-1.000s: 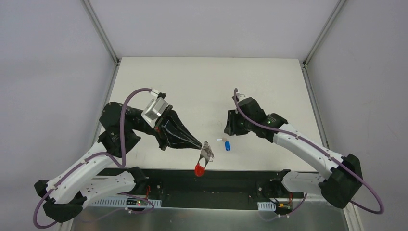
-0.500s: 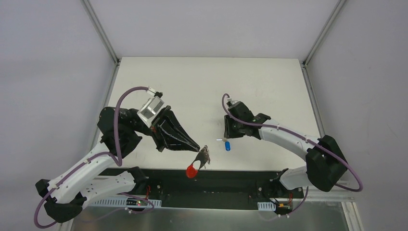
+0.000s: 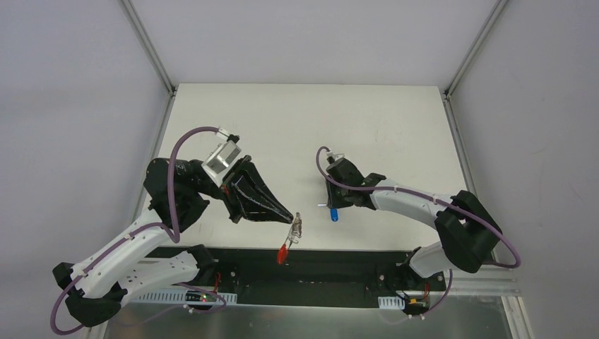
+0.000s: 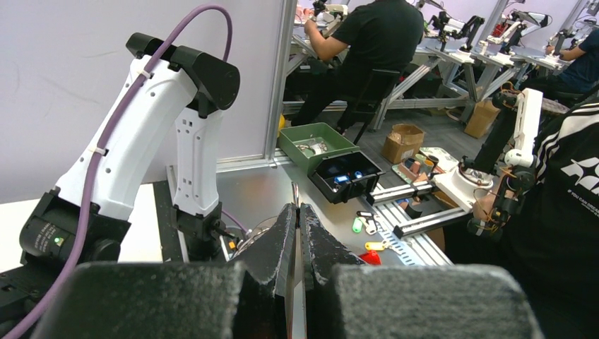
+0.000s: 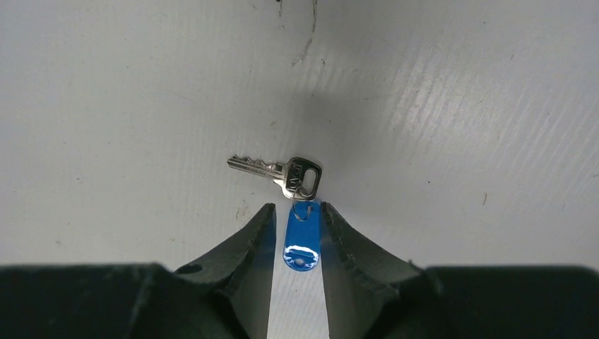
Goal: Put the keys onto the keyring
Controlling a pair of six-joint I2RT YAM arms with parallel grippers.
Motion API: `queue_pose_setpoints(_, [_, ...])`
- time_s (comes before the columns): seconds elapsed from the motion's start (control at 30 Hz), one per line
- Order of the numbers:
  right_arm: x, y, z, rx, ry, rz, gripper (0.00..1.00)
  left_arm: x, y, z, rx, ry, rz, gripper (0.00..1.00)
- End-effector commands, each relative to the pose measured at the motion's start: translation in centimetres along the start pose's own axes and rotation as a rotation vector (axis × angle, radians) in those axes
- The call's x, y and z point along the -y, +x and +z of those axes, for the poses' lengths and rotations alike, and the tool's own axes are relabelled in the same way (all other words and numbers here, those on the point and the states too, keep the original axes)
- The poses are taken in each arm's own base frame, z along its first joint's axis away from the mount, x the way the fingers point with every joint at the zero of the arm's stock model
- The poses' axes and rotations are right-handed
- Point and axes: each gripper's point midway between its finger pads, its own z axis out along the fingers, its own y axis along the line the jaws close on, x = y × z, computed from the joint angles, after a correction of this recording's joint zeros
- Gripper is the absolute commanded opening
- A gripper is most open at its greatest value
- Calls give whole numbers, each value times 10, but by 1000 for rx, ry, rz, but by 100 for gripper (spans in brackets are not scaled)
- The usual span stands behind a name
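The keys lie flat on the white table: a small metal key (image 5: pixel 272 168) joined to a blue oblong tag (image 5: pixel 301 240), seen from above as a blue spot (image 3: pixel 333 214). My right gripper (image 5: pixel 298 205) stands down over the tag, one finger on each side. The right finger is at the tag's edge, and a thin gap shows on the left. My left gripper (image 3: pixel 291 217) is shut on the keyring (image 3: pixel 297 227), held above the table's near edge. Its red strip (image 3: pixel 283 251) hangs below. A thin silver ring (image 4: pixel 294 192) pokes out past the shut fingertips.
The black rail (image 3: pixel 353 261) runs along the table's near edge under the hanging red strip. The white table (image 3: pixel 297 127) stretches back between two frame posts. In the left wrist view the right arm's base (image 4: pixel 191 176) stands close ahead.
My right gripper has moved down over the blue tag, and its jaws have narrowed around it. The keyring has swung in the left gripper, its red strip now edge-on.
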Motion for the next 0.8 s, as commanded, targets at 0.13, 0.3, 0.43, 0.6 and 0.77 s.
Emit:
queue_pose_setpoints(0.13, [1, 2, 9, 39, 50, -36, 31, 12, -8, 0, 17, 37, 54, 0])
queue_pose_setpoints(0.3, [5, 0, 10, 48, 77, -44, 27, 11, -7, 1, 14, 34, 54, 0])
queue_pose_setpoints(0.43, [6, 0, 13, 39, 88, -54, 25, 11, -7, 0, 12, 31, 55, 0])
queue_pose_setpoints(0.6, [5, 1, 16, 24, 88, -63, 21, 10, -6, 0, 6, 28, 55, 0])
queue_pose_setpoints(0.77, [5, 0, 13, 32, 89, -68, 0, 8, -5, 0, 3, 24, 54, 0])
